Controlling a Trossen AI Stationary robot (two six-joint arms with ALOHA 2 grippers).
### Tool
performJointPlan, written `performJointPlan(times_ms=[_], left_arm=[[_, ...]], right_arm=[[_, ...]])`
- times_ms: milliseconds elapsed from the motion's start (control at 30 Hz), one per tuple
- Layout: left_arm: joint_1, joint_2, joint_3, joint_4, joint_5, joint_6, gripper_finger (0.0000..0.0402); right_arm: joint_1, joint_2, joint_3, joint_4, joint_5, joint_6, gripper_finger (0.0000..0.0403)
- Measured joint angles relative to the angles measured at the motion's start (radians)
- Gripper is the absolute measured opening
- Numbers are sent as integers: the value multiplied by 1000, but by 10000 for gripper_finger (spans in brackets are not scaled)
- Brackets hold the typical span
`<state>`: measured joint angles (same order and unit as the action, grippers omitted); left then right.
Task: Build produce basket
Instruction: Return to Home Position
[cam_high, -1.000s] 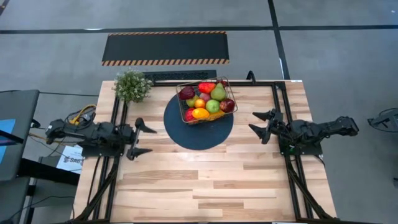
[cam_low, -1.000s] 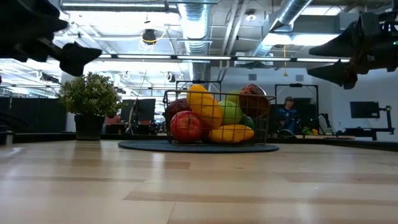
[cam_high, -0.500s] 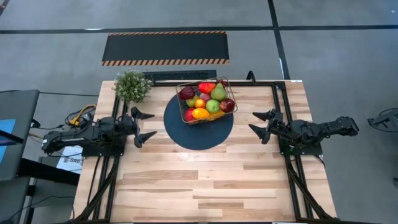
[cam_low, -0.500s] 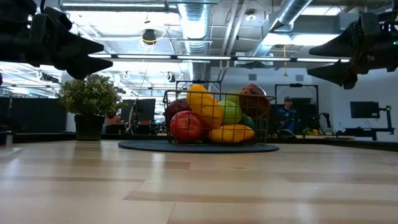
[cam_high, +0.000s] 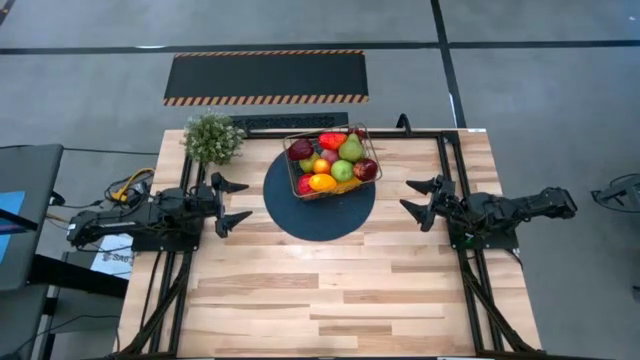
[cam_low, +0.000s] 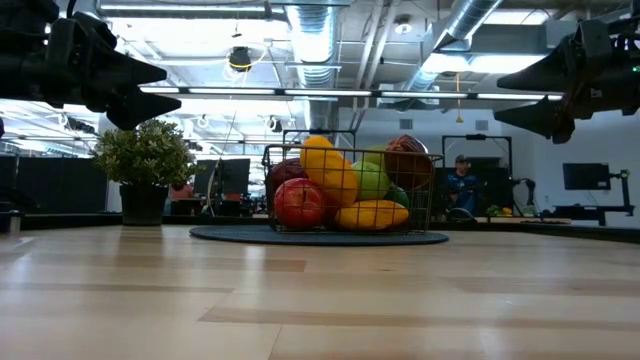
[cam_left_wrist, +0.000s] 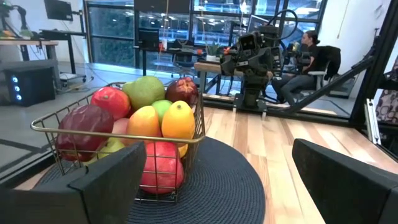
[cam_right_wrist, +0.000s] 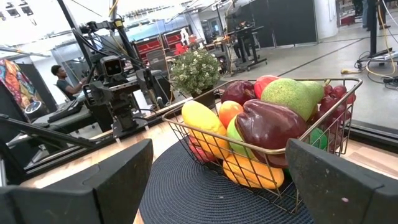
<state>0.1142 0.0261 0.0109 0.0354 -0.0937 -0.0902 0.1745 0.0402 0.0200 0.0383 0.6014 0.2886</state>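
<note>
The gold wire basket (cam_high: 293, 162) stands on the far part of a dark blue round mat (cam_high: 300, 215), heaped with produce (cam_high: 330, 160): apples, a pear, a lemon, peppers, grapes. It also shows in the low view (cam_low: 272, 160), the left wrist view (cam_left_wrist: 37, 124) and the right wrist view (cam_right_wrist: 348, 81). My left gripper (cam_high: 232, 204) is open and empty, left of the mat, above the table. My right gripper (cam_high: 424, 200) is open and empty, right of the mat.
A green potted plant (cam_high: 212, 137) stands at the table's far left corner. Black rails (cam_high: 445, 180) run along both sides of the table. Bare wood table (cam_high: 330, 290) lies toward the near edge. A person sits beyond the table (cam_low: 462, 185).
My left gripper has gone toward the table's far edge, a little nearer the plant, staying open, then held still. The basket and my right gripper have kept still.
</note>
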Motion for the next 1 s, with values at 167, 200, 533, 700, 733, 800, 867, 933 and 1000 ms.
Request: performJointPlan(times_ms=[167,200,533,700,733,800,867,933,1000], left_arm=[[0,0,0,0,0,-9,392],[0,0,0,0,0,-9,392],[0,0,0,0,0,-10,392],[0,0,0,0,0,-11,392],[0,0,0,0,0,-11,392],[0,0,0,0,0,-11,392],[0,0,0,0,0,-11,392],[0,0,0,0,0,-11,392],[0,0,0,0,0,-11,392]], right_arm=[[0,0,0,0,0,0,385],[0,0,0,0,0,0,385],[0,0,-1,0,0,0,385],[0,0,-1,0,0,0,385],[0,0,-1,0,0,0,385],[0,0,-1,0,0,0,385],[0,0,-1,0,0,0,385],[0,0,-1,0,0,0,385],[0,0,-1,0,0,0,385]])
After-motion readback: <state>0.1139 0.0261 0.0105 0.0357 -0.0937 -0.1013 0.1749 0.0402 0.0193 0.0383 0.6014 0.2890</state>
